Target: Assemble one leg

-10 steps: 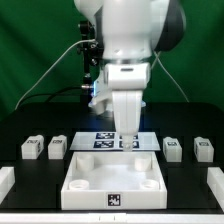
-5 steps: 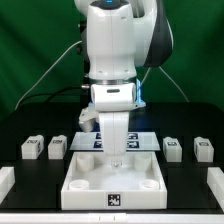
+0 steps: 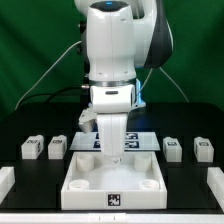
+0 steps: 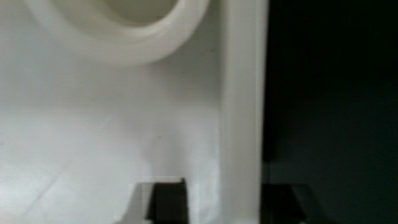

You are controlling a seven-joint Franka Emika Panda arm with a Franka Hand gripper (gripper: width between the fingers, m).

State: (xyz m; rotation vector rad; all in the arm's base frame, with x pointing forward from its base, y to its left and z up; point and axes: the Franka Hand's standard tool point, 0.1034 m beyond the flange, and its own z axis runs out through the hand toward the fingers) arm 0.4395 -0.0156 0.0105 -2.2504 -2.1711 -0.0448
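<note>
A white square tray (image 3: 85, 192) sits midway along the near edge of the black worktop (image 3: 185, 185) (round hollows in its corners); just behind it the marker board (image 3: 85, 142) lies flat.

Panda arm (image 3: 112, 60) sat centre frame in the exterior view, its last links vertical and pointed straight down. The gripper (image 3: 114, 152) hung low at the tip, facing down. Jaws were partly open in the wrist view
</note>
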